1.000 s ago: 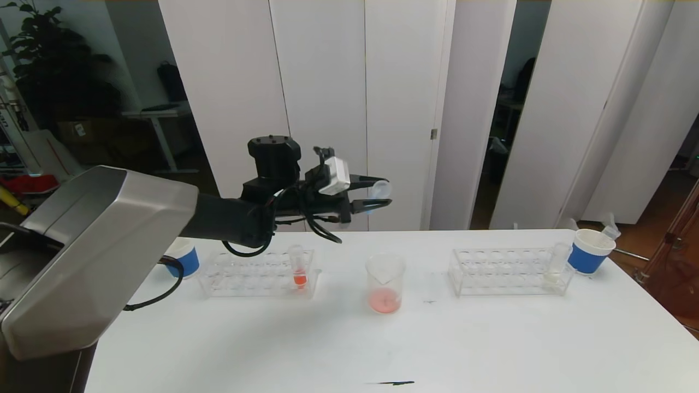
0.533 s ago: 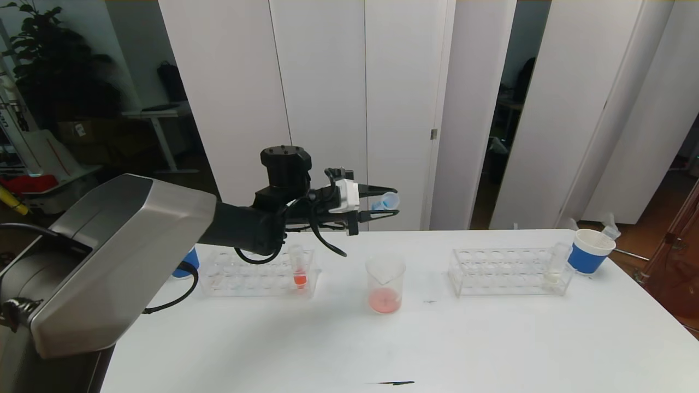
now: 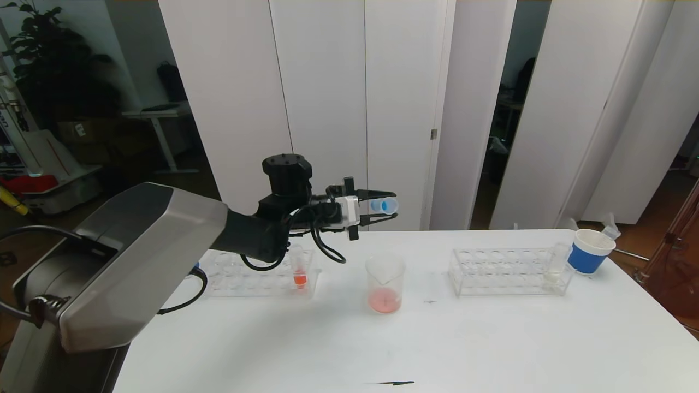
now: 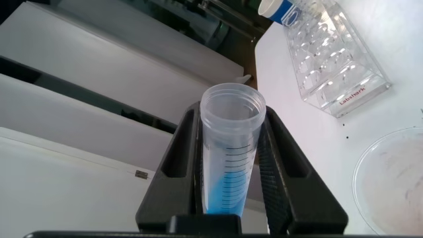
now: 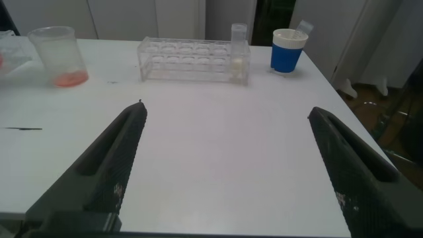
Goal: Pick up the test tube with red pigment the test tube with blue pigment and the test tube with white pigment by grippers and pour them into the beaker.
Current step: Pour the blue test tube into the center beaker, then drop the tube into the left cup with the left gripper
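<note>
My left gripper (image 3: 384, 206) hangs above the beaker (image 3: 385, 284), shut on the test tube with blue pigment (image 3: 383, 206), which lies nearly level. In the left wrist view the tube (image 4: 228, 152) sits between the fingers (image 4: 182, 155), its blue liquid pooled low and its open mouth outward. Pink-red liquid covers the beaker's bottom. The test tube with red pigment (image 3: 298, 267) stands in the left rack (image 3: 256, 275). The test tube with white pigment (image 3: 556, 265) stands in the right rack (image 3: 508, 273). My right gripper (image 5: 227, 109) is open over the bare table, out of the head view.
A blue-banded paper cup (image 3: 590, 250) stands right of the right rack, near the table's (image 3: 437, 349) right edge. White panels stand behind the table. A short dark mark (image 3: 393, 383) lies near the front edge.
The left arm has reached a little further right and lower with the blue tube. The wrist has rolled and the tube has tipped closer to level. The right gripper looks unchanged.
</note>
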Action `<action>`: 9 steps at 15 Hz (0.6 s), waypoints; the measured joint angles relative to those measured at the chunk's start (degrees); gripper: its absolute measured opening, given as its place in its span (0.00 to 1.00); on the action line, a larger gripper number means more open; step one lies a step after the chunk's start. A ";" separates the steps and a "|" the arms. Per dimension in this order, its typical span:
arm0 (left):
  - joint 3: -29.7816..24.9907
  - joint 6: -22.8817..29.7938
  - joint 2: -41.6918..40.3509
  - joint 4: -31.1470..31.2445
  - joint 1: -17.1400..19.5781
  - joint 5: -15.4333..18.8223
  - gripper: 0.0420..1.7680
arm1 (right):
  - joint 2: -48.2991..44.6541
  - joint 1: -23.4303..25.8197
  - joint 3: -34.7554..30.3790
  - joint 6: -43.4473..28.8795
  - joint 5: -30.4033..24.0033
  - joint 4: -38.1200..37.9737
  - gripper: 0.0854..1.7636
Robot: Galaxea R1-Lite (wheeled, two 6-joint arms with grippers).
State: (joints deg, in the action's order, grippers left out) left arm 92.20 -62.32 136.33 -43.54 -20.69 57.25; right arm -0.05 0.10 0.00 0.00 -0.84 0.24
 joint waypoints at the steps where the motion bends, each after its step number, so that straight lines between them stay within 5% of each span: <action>1: -0.13 -0.59 0.09 -0.24 0.00 0.00 0.31 | 0.00 0.00 0.00 0.00 -0.01 0.00 0.99; 9: -4.57 -3.85 0.37 -7.97 0.63 -0.02 0.31 | 0.00 -0.02 0.00 0.00 -0.01 0.00 0.99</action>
State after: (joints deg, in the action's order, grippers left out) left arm 87.63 -66.17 136.69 -51.52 -20.05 57.22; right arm -0.05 0.07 0.00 0.00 -0.85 0.24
